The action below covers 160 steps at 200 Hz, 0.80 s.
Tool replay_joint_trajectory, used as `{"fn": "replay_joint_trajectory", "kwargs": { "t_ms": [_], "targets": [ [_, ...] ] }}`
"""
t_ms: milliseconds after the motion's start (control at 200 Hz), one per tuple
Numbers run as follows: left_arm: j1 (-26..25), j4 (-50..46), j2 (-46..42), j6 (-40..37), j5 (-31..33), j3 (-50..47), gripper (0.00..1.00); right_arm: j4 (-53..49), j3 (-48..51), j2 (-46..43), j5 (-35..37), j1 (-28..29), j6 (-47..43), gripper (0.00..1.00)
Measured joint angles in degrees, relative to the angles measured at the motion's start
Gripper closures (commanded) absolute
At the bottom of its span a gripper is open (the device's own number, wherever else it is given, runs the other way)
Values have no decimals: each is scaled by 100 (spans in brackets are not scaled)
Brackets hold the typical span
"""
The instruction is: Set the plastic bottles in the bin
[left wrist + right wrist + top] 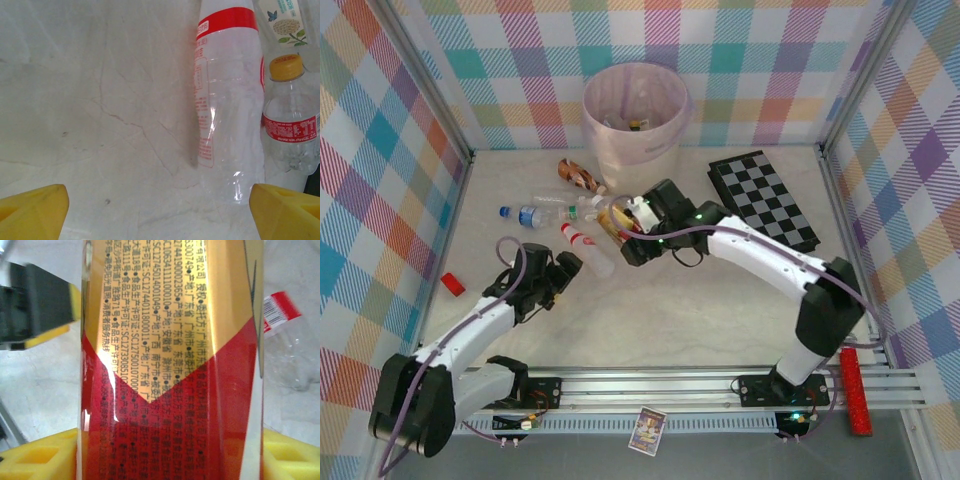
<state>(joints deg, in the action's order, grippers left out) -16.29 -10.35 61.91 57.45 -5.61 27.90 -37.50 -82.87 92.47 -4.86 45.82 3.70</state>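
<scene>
Closest to the right wrist camera is a red-and-gold bottle (170, 365), its label dense with printed Chinese text. It is held above the table between the yellow pads (40, 455) of the right gripper (170, 452), which press against both of its sides, so the jaws are clamped on it. Behind it to the right a crumpled clear bottle (287, 345) with a red-and-white label lies on the pale table (40, 385). To the upper left is a blurred black block with a yellow edge (42, 302) that I cannot identify. In the left wrist view, the left gripper (160, 212) has its yellow fingertips (32, 210) spread wide at the bottom corners, with bare table between them. Ahead on the right lies a long clear bottle with a red band (227, 100). Just beside it is a yellow-capped bottle (291, 130) with a red label, and above that a label printed with a butterfly (285, 20). In the top view, the left gripper (565, 265) is low over the table near a red-capped clear bottle (585, 245). The right gripper (623, 232) is among the cluster of bottles at mid-table, holding the red-and-gold bottle (610, 215). A blue-capped bottle (530, 214) lies to the left and a brown-orange bottle (580, 175) lies farther back. The bin (605, 130), lined with a pink bag, stands against the far wall with a few items inside it, close behind the right gripper. A checkerboard (762, 198) lies to its right and a red stick (855, 390) by the right arm's base.
</scene>
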Motion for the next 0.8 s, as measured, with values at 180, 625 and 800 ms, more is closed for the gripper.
{"fn": "replay_joint_trajectory", "kwargs": {
  "t_ms": [180,625,800],
  "targets": [
    [-144,199,310,-48,-101,48,6,-382,-844,-66,332,-57,-144,46],
    [-986,240,507,-247,-7,350,4,-612,-2763,317,964,-767,-623,49],
    [-1196,122,498,-282,214,417,5,-629,-3447,817,988,-1172,-743,50]
  ]
}}
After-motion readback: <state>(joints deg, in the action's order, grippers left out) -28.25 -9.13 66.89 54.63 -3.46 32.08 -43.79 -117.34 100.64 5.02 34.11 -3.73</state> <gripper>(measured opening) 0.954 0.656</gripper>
